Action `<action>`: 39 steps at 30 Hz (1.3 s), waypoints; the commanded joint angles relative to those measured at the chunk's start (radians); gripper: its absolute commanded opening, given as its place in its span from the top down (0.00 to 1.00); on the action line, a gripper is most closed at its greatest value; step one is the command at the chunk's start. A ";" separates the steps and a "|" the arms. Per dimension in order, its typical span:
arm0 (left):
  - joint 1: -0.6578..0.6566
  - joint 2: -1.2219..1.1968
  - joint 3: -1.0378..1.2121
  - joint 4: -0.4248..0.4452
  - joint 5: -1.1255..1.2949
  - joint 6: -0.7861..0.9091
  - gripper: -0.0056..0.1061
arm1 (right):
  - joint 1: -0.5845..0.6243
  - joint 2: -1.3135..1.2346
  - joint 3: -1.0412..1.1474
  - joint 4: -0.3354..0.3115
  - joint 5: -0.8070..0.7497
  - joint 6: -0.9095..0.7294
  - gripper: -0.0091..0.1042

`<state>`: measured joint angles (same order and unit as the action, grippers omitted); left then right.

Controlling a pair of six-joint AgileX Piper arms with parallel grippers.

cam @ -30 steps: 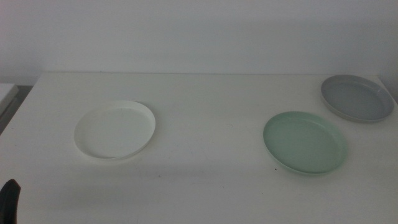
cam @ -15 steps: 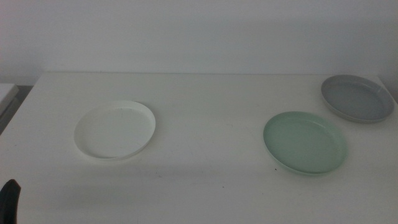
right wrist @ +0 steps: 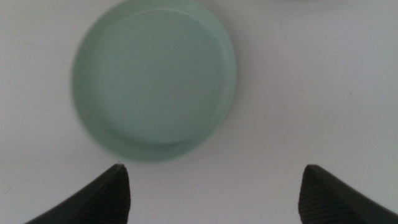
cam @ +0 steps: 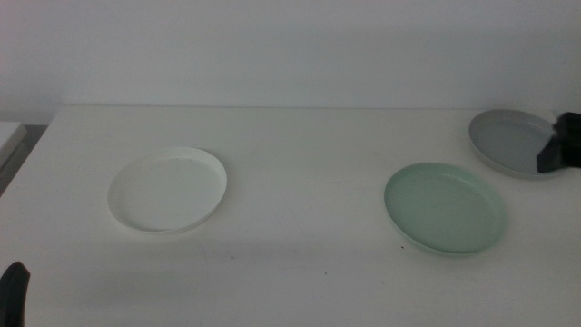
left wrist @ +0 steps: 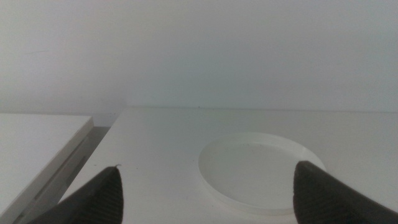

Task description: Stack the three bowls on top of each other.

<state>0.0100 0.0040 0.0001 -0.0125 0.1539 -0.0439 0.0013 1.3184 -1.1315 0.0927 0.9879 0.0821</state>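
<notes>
White bowl [cam: 168, 190] toward the table's [cam: 309, 145] left side, mint green bowl [cam: 445, 207] right of centre, grey bowl [cam: 513, 142] at the far right corner; all apart, unstacked. Right gripper [right wrist: 211, 186] above the table near the mint bowl, jaws spread, empty. Left gripper [left wrist: 205, 190] above the near left corner, jaws spread, empty.

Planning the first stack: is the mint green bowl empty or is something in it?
Empty. The mint green bowl shows a bare inside in the right wrist view, sitting alone on the table, with the open right gripper above it.
</notes>
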 commanded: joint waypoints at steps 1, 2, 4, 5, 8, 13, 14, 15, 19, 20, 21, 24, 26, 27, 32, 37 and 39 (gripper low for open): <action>0.003 -0.004 0.000 -0.002 -0.010 -0.009 0.11 | -0.029 0.105 -0.054 -0.011 0.005 -0.004 0.10; 0.003 -0.004 0.000 -0.002 -0.010 -0.009 0.11 | -0.033 0.152 -0.080 -0.009 0.004 -0.004 0.10; 0.003 -0.004 0.000 -0.002 -0.010 -0.009 0.11 | -0.038 0.243 -0.122 -0.014 -0.006 -0.004 0.10; 0.003 -0.004 0.000 -0.002 -0.010 -0.009 0.11 | -0.038 0.286 -0.141 -0.013 -0.020 -0.004 0.10; 0.003 -0.004 0.000 -0.002 -0.010 -0.009 0.11 | -0.038 0.392 -0.179 -0.013 -0.055 -0.004 0.10; 0.003 -0.004 0.000 -0.002 -0.010 -0.009 0.11 | -0.038 0.520 -0.189 -0.013 -0.098 -0.004 0.13; 0.003 -0.004 0.000 -0.002 -0.010 -0.009 0.11 | -0.038 0.547 -0.189 -0.013 -0.110 -0.004 0.15; 0.003 -0.004 0.000 -0.002 -0.010 -0.009 0.11 | -0.038 0.558 -0.189 -0.013 -0.125 -0.004 0.16; 0.003 -0.004 0.000 -0.002 -0.010 -0.009 0.11 | -0.038 0.618 -0.189 -0.011 -0.177 -0.004 0.20; 0.003 -0.004 0.000 -0.002 -0.010 -0.009 0.11 | -0.038 0.628 -0.189 -0.009 -0.190 -0.004 0.21; 0.003 -0.004 0.000 -0.002 -0.010 -0.009 0.11 | -0.038 0.647 -0.189 -0.001 -0.210 -0.004 0.23; 0.003 -0.004 0.000 -0.002 -0.010 -0.009 0.11 | -0.038 0.668 -0.189 0.019 -0.228 -0.004 0.26; 0.003 -0.004 0.000 -0.002 -0.010 -0.009 0.11 | -0.038 0.678 -0.189 0.022 -0.231 -0.004 0.29; 0.003 -0.004 0.000 -0.002 -0.010 -0.009 0.11 | -0.038 0.682 -0.189 0.025 -0.229 -0.004 0.31; 0.003 -0.004 0.000 -0.002 -0.010 -0.009 0.11 | -0.038 0.699 -0.189 0.026 -0.221 -0.004 0.45; 0.003 -0.004 0.000 -0.002 -0.010 -0.009 0.11 | -0.038 0.706 -0.189 0.026 -0.215 -0.004 0.69; 0.003 -0.004 0.000 -0.002 -0.010 -0.009 0.11 | -0.038 0.706 -0.189 0.026 -0.215 -0.004 0.73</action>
<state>0.0100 0.0040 0.0001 -0.0125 0.1539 -0.0439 -0.0308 2.0183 -1.3141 0.1177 0.7686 0.0821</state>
